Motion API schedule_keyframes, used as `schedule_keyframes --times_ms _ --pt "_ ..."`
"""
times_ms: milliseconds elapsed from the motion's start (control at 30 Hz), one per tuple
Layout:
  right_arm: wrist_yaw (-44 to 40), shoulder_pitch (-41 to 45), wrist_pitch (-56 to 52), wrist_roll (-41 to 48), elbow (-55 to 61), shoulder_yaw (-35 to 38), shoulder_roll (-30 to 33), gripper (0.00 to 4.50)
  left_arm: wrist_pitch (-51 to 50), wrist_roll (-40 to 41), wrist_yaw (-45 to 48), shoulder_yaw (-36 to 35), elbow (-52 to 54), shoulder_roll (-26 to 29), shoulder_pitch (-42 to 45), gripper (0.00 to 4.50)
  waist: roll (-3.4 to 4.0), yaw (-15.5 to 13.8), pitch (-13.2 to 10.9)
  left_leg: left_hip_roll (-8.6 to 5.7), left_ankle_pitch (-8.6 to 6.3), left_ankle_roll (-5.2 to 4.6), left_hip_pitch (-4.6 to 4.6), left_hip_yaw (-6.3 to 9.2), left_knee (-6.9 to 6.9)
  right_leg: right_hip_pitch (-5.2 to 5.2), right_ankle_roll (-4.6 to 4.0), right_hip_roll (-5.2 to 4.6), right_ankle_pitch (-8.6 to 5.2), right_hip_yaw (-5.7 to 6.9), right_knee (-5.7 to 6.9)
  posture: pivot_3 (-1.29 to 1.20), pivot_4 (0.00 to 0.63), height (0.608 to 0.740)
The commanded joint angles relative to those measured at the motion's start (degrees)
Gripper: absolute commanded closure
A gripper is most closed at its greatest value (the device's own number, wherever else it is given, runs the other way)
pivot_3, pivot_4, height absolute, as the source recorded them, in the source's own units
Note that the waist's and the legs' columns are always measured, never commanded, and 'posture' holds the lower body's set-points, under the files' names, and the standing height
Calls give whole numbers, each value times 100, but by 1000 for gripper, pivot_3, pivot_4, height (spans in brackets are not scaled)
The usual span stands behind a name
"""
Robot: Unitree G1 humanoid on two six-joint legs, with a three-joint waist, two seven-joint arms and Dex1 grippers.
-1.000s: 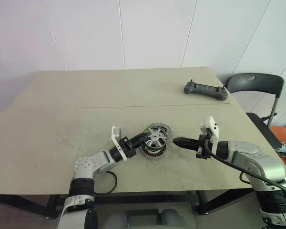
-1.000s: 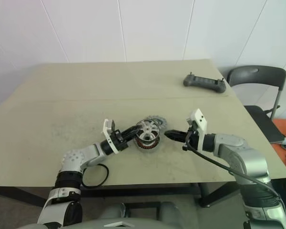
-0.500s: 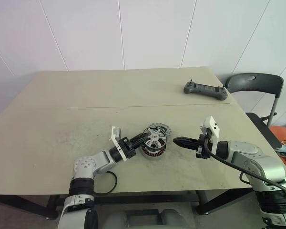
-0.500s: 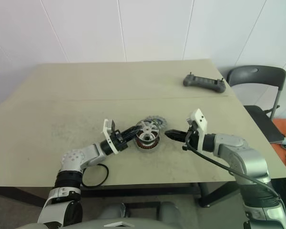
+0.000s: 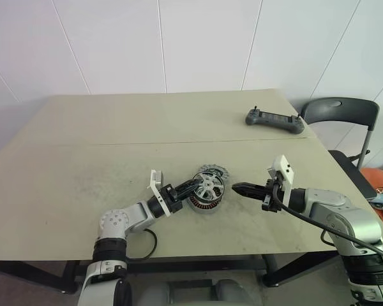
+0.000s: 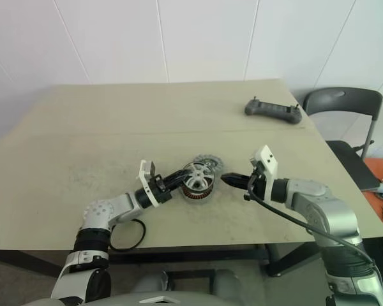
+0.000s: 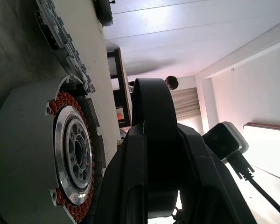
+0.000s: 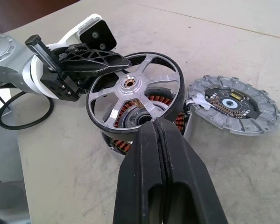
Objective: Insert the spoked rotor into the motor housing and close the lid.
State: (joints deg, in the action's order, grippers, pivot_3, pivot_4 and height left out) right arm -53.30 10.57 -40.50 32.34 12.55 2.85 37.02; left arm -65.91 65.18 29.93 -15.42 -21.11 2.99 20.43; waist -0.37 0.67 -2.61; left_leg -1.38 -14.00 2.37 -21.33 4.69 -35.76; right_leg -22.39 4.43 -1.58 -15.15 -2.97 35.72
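Note:
The spoked rotor [image 8: 129, 83], a silver spoked wheel with a dark rim, sits tilted on top of the motor housing [image 8: 126, 112], whose copper windings show underneath. My left gripper [image 5: 190, 187] is shut on the rotor's rim from the left side. The ribbed round lid [image 8: 233, 103] lies flat on the table just behind the housing, touching it. My right gripper [image 5: 236, 189] is shut and empty, pointing at the rotor from the right, a short gap away. In the left wrist view the housing [image 7: 28, 154] stands beside my finger [image 7: 151, 116].
A dark handheld controller [image 5: 274, 120] lies at the table's far right. A black chair [image 5: 341, 111] stands beyond the right edge. A black cable loop [image 6: 124, 236] hangs off the front edge by my left arm. The olive table [image 5: 115, 140] has free room left and back.

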Motion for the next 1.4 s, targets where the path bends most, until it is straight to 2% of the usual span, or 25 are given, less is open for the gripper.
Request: schedule_keyframes --times_ms 33,167,200,267,533,567,633,733,933,1033,1100,1400 --pt "4 110 135 38 62 31 -41 4500 -23 -10 88 -62 113 -27 2 3720 0 -1 0 0 0 0 0 0 0 0 0 0 0 0 0 0 0 740" --pt "15 123 152 24 36 29 -52 4500 -24 -42 90 -56 107 -21 3 3720 0 0 0 0 0 0 0 0 0 0 0 0 0 0 0 0 0 740" --pt "19 130 159 17 23 25 -56 4500 -10 -72 105 -39 108 -12 -2 3257 0 0 0 0 0 0 0 0 0 0 0 0 0 0 0 0 0 740" --pt "24 140 171 8 5 19 -61 4500 67 -158 109 -19 111 -8 -21 2815 0 2 0 0 0 0 1 0 0 1 0 0 0 0 0 0 0 740" --pt "74 190 198 -21 -37 -47 -117 4500 314 -334 258 -224 -293 70 210 193 0 3 1 0 0 0 6 0 -6 6 0 1 0 1 4 0 0 740" --pt "89 208 194 -26 -42 -68 -132 4500 357 -362 287 -234 -302 83 227 46 0 4 1 0 0 0 6 0 -10 6 0 1 0 1 7 0 0 740" --pt "107 234 186 -31 -49 -92 -156 4500 450 -479 387 -189 -299 147 255 46 0 8 1 0 0 0 5 0 -17 8 0 1 -1 1 11 0 0 740" --pt "132 242 189 -50 -54 -138 -193 4500 810 -1103 858 379 -90 376 85 46 -1 21 2 0 0 0 5 0 -22 9 0 2 0 1 13 0 0 740" --pt "161 247 192 -48 -56 -178 -246 4500 1337 -1647 1353 857 41 464 -144 46 2 8 5 2 0 0 9 0 -23 10 -2 0 0 0 19 0 0 740" --pt "162 247 196 -45 -56 -179 -245 4500 1780 -2054 1602 1147 116 584 -203 46 3 10 6 3 0 0 11 -1 -24 11 -2 0 0 0 21 0 0 740" --pt "164 245 202 -42 -50 -180 -249 4500 2451 -2470 1842 1367 120 655 -225 46 7 10 8 3 0 0 15 0 -26 13 -2 0 0 0 22 0 0 740" --pt "177 282 226 -59 -84 -256 -306 4500 3757 -3246 2182 1601 285 875 -142 46 3 45 4 13 -2 2 21 -7 -30 11 -4 -3 0 0 21 0 0 740"
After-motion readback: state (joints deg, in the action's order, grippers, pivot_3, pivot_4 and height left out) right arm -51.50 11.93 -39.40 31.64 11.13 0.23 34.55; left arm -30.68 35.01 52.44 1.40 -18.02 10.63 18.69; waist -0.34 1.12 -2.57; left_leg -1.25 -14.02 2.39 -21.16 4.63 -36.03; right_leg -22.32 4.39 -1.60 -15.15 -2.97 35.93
